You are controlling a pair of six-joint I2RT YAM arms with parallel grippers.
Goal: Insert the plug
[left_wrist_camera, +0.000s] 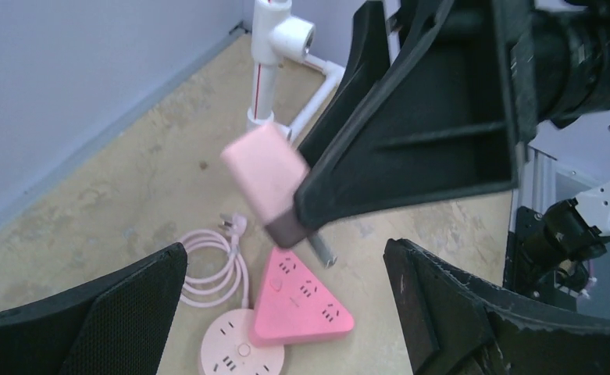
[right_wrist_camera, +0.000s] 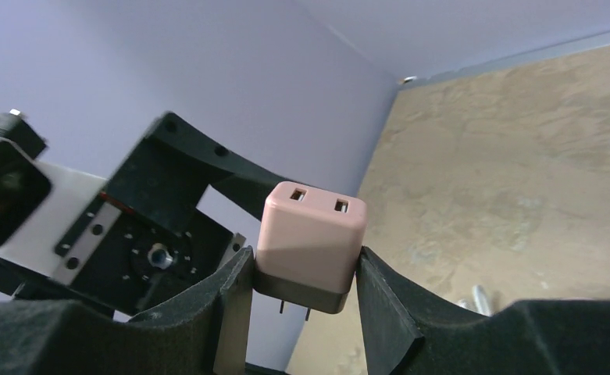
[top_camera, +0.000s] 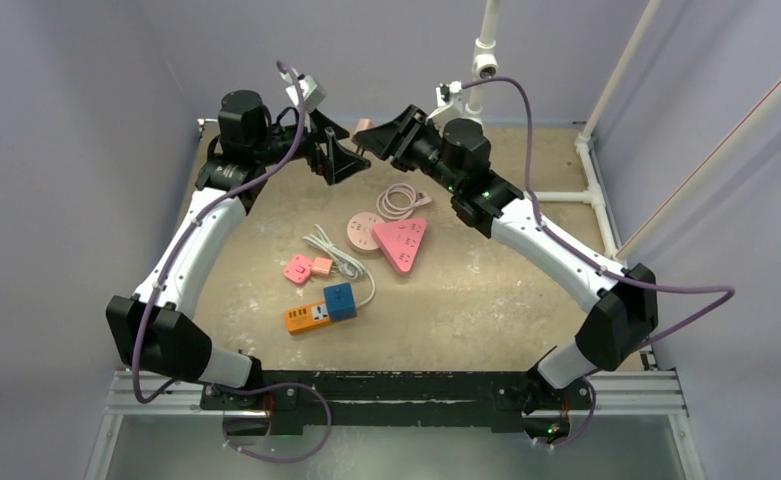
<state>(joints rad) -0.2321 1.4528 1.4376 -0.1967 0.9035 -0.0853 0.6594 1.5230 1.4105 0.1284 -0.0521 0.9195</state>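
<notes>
Right wrist view: see plug [right_wrist_camera: 311, 238], a pink cube with two slots on its outer face, pinched by its sides in right gripper [right_wrist_camera: 305, 267]; see prongs on the underside, pointing down toward the table. Left wrist view: confirm same plug aloft at the tip of the right fingers [left_wrist_camera: 411, 133], well above table [left_wrist_camera: 130, 187] and clear of every socket. Note left gripper [left_wrist_camera: 286, 269] spread wide, nothing between its pads, facing the plug from close by without touching it. Top view: place both grippers together over the far middle of the table, well apart from triangular strip [top_camera: 402, 243], round strip [top_camera: 364, 232], pink cable [top_camera: 398, 200], orange strip [top_camera: 308, 317] with blue cube [top_camera: 340, 300] on it, and small pink adapters [top_camera: 304, 268] beside white cord [top_camera: 341, 255]. Judge task roughly half done at best: plug picked up and secured, insertion not yet begun. Left to do, by estimate: keep prongs downward, carry plug to a strip, line up with a socket, press home. Cannot tell which strip is the target. Flag risk: with prongs pointing across the gripper, expect a reorientation or regrasp before any push.
</notes>
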